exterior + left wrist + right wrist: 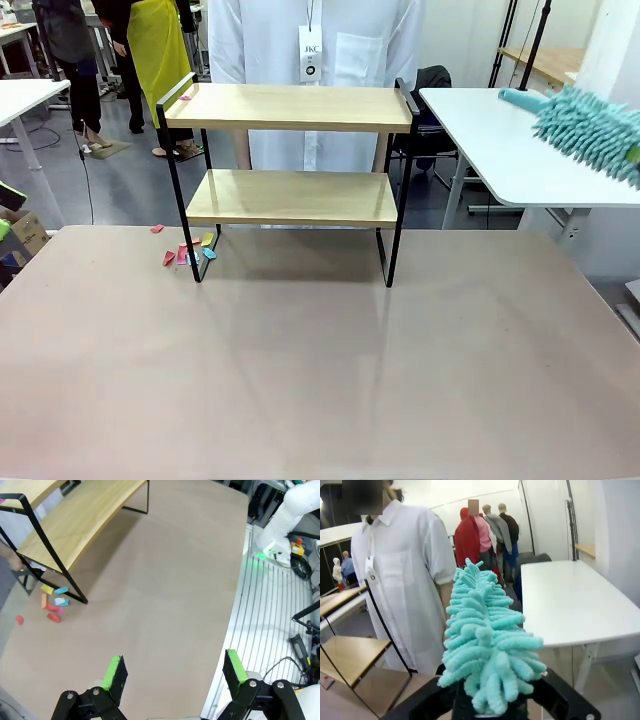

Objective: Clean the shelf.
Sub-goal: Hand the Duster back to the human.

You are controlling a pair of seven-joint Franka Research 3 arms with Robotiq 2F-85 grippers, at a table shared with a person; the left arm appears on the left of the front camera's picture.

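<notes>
The worktop (320,380) carries the two-tier shelf (290,195) at its far edge, in front of a person in a white shirt (315,60), the lower wooden board bare and a small pink scrap on the left end of the top one. A teal chenille duster (585,130) reaches in from the right, clamped in the closed right gripper (490,707). The left gripper (175,672) hovers wide open over the worktop, and small coloured paper scraps (188,250) lie by the shelf's left legs.

Matte brown table (320,380) with the shelf (290,190) and scattered coloured paper scraps (185,250) by its leg.
</notes>
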